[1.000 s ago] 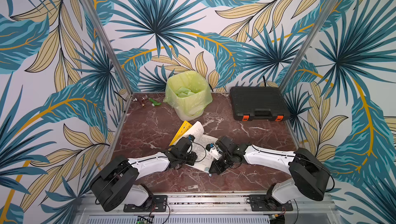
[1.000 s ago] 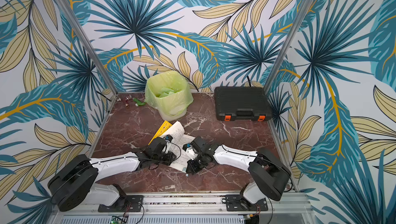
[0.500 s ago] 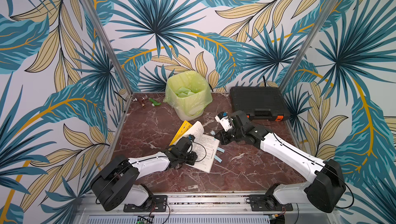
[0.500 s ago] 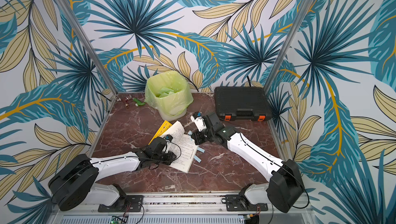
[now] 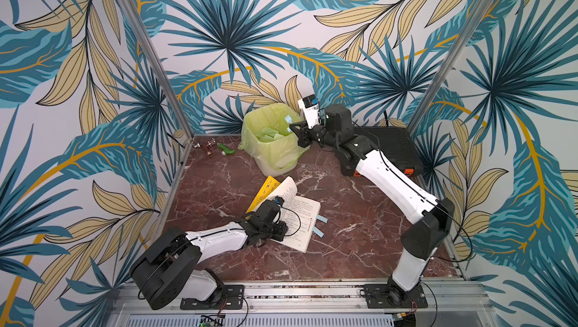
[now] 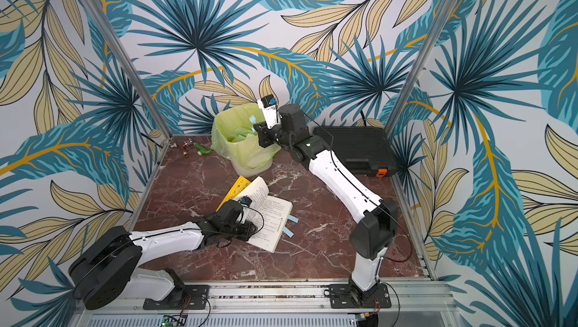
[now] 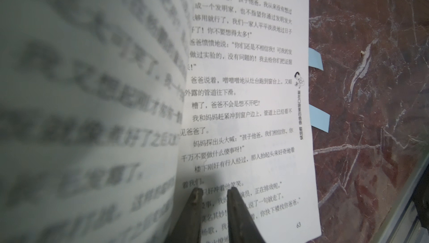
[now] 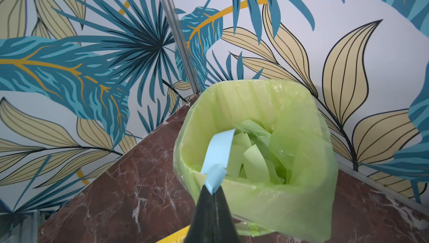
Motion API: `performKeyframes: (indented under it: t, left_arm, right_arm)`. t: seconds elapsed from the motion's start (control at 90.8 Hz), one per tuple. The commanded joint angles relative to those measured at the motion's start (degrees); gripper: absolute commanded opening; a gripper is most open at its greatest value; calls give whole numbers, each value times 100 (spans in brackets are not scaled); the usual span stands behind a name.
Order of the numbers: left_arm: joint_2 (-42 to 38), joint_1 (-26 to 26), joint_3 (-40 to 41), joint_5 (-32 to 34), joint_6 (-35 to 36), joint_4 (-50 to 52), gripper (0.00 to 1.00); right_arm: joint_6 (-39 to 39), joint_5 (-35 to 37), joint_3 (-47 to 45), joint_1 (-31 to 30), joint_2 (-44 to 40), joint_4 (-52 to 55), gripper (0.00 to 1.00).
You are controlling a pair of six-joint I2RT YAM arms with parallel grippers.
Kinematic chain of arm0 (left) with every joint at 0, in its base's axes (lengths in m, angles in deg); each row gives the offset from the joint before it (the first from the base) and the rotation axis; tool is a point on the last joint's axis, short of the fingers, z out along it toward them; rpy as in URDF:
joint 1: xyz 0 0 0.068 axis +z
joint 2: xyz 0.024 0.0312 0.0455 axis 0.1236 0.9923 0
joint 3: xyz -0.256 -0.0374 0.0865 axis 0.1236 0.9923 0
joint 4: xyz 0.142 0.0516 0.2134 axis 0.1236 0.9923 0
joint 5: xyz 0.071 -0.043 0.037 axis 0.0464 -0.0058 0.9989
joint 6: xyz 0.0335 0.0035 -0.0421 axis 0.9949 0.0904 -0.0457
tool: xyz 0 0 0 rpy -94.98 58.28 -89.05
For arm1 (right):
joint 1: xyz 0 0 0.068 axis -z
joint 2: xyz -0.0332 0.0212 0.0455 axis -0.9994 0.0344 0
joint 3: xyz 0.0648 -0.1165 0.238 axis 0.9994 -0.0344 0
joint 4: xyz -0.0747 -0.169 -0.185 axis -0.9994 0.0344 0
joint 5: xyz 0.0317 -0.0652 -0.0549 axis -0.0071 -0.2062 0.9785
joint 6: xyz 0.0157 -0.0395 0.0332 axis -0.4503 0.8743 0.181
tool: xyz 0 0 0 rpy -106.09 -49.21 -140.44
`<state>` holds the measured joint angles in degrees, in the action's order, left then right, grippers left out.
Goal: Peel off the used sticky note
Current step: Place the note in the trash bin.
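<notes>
My right gripper (image 8: pixel 212 189) is shut on one end of a blue sticky note (image 8: pixel 219 153), which hangs over the open mouth of the green-lined bin (image 8: pixel 278 202). In both top views the sticky note (image 5: pixel 288 119) (image 6: pixel 252 119) shows at the bin's rim (image 5: pixel 275 156). An open book (image 5: pixel 300 216) lies at the table's middle. My left gripper (image 7: pixel 214 190) rests on the book's right page (image 7: pixel 243 90), its jaws a little apart with nothing between them. Two more blue notes (image 7: pixel 315 59) (image 7: pixel 320 118) stick out from the page's outer edge.
A black case (image 5: pixel 391 147) lies at the back right, behind my right arm. Small fittings and a green piece (image 5: pixel 226 149) lie at the back left corner. A yellow cover (image 5: pixel 266 189) shows under the book. Green paper strips fill the bin.
My right arm has lifted from the book's edge and swung back to the bin, carrying the blue note. The left arm and the book have not moved.
</notes>
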<state>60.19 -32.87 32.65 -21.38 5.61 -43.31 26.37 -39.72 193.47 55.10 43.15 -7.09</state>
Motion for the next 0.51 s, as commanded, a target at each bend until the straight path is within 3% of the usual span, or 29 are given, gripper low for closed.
performKeyframes:
  t: [0.0, 0.121, 0.22, 0.364, 0.496]
  left_arm:
    - [-172, 81, 140, 351, -61, 450, 23]
    - [-315, 84, 218, 387, -91, 490, 23]
    - [-425, 78, 259, 429, -92, 536, 23]
    - [-600, 83, 313, 512, -109, 554, 23]
    - [-698, 85, 356, 585, -135, 559, 23]
  right_arm:
    - [162, 192, 729, 41, 724, 71, 0]
    - [166, 298, 1379, 87, 1306, 141, 1]
    - [162, 324, 1783, 119, 1531, 352, 13]
    - [276, 388, 1714, 129, 1369, 548, 30]
    - [362, 384, 1172, 133, 879, 659, 36]
